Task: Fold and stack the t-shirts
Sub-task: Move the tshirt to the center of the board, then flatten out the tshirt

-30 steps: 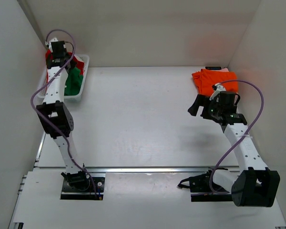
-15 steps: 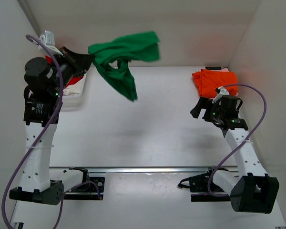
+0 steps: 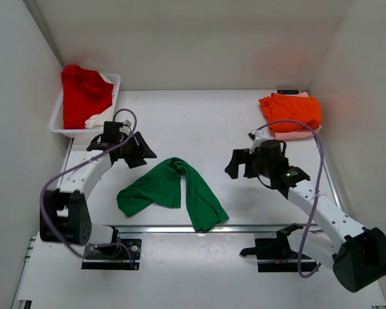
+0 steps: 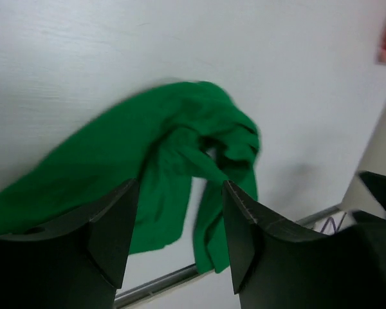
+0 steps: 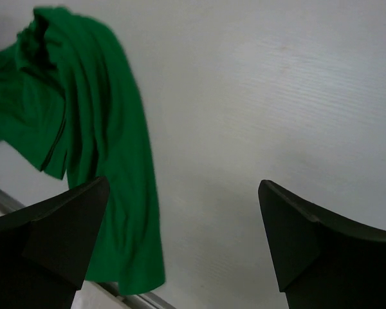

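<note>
A bright green t-shirt [image 3: 170, 191] lies crumpled in an arch shape on the table near the front edge; it also shows in the left wrist view [image 4: 135, 161] and the right wrist view [image 5: 96, 135]. My left gripper [image 3: 141, 153] hovers just left of and behind it, open, nothing between its fingers [image 4: 116, 225]. My right gripper [image 3: 235, 164] is open and empty, to the right of the green shirt. An orange t-shirt [image 3: 291, 109] lies folded on a pale pink one [image 3: 294, 134] at the back right. A red t-shirt [image 3: 83, 90] and a white one [image 3: 98, 118] fill the basket.
The white lattice basket [image 3: 59, 119] stands at the back left against the wall. A metal rail [image 3: 257, 227] runs along the table's front edge, with the green shirt's lower end hanging over it. White walls close in both sides and the back.
My left gripper swung the green shirt out of the basket, carried it through the air, then opened and let it fall on the table. My right arm moved left toward it.
</note>
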